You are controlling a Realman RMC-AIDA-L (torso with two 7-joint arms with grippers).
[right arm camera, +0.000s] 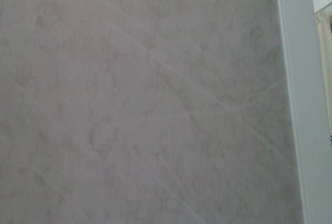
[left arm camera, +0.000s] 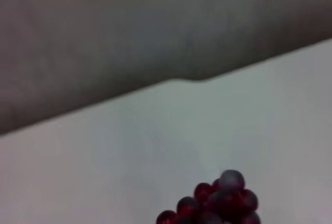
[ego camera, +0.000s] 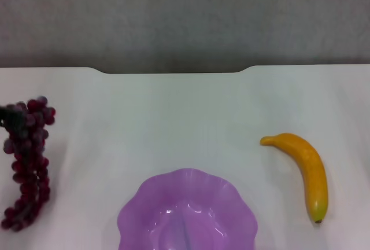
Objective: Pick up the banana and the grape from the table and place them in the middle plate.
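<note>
Flanking the middle plate (ego camera: pixel 188 215), head view only: grape (ego camera: pixel 28 160), banana (ego camera: pixel 303 172).

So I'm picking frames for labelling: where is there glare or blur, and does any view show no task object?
Head view: small glare spots on the middle plate, cut off by the frame's lower edge; banana and grape readable. Left wrist view: soft focus, only the bunch's end shows on the table. Right wrist view: only a mottled grey surface, no task object.
</note>
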